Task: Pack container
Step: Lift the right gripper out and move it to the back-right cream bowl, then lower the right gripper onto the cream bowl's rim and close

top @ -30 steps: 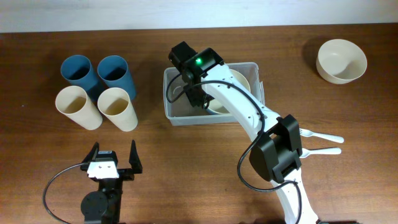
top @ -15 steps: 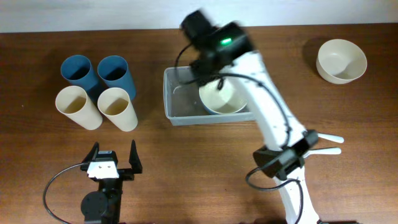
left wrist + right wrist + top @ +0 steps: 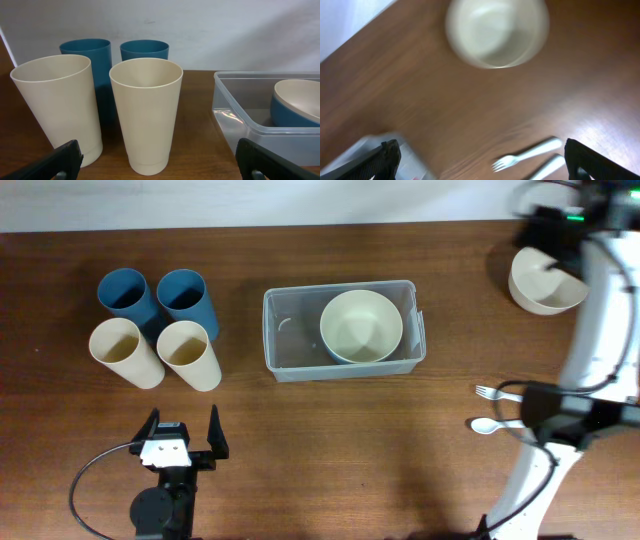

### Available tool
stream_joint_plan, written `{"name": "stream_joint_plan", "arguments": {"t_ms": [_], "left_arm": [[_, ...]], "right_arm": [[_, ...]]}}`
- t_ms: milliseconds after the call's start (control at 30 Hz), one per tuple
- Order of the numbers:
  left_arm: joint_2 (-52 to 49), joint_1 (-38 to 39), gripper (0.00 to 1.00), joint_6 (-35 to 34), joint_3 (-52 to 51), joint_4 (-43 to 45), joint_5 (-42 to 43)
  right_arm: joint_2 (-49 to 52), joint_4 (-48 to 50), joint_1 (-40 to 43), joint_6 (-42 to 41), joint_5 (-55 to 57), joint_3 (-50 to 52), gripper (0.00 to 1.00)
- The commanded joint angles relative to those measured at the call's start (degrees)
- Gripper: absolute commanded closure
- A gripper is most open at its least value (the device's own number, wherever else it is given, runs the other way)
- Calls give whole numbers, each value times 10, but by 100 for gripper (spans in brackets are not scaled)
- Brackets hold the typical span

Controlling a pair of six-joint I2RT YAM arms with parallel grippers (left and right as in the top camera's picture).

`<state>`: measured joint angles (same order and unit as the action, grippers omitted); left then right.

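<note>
**A:** Two grippers to log. Left one first?

**B:** Left gripper (image 3: 183, 426) is at the near left part of the table (image 3: 320, 450). Jaws are spread wide with nothing between them. The wrist view agrees: both fingers (image 3: 60, 161) sit out at the lower corners, and the cream cups (image 3: 145, 110) are straight ahead.

**A:** Right one?

**B:** Right gripper (image 3: 482, 162) is above the far right corner, by the loose bowl (image 3: 548, 288). Its wrist picture is blurred. The two fingertips still show at opposite lower corners with wood, the fork and the spoon in view between them. Jaws parted, holding nothing.

**A:** Container position?

**B:** Container (image 3: 290, 345) is mid-table, toward the far edge, with its long side running left to right. It is upright, with clear walls and rounded corners.

**A:** Contents?

**B:** Two packed bowls (image 3: 361, 326), nested, mouth up, right of the container's centre. The inner one is cream, and the left wrist view shows the outer one blue.

**A:** Rest of the table?

**B:** Left of the container is a tight block of four upright cups. The blue cups (image 3: 125, 292) are behind and the cream cups in front.
- A white fork (image 3: 498, 392) and a white spoon (image 3: 488, 425) lie side by side near the right edge. The right arm (image 3: 600, 330) hides their handles.
- The loose bowl is well apart from the container, and the arm crosses part of it.
</note>
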<state>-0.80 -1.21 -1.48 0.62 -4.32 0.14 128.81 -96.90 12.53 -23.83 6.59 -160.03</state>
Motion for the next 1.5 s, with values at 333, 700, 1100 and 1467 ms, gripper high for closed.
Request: {"name": "stream_joint_plan", "arguments": {"t_ms": [333,700,1100,1467], "left_arm": [[5,-3,0,7,-1,-4,-1],[5,-3,0,7,-1,-4,-1],[5,-3,0,7,-1,-4,-1],[5,-3,0,7,-1,-4,-1]], "right_arm": [[18,110,172,-51,-143,179,1],[18,261,172,-54,-142,291,1],[19,389,173,-100,-135,418,1],[36,427,173,-132,-135,429,1]]}}
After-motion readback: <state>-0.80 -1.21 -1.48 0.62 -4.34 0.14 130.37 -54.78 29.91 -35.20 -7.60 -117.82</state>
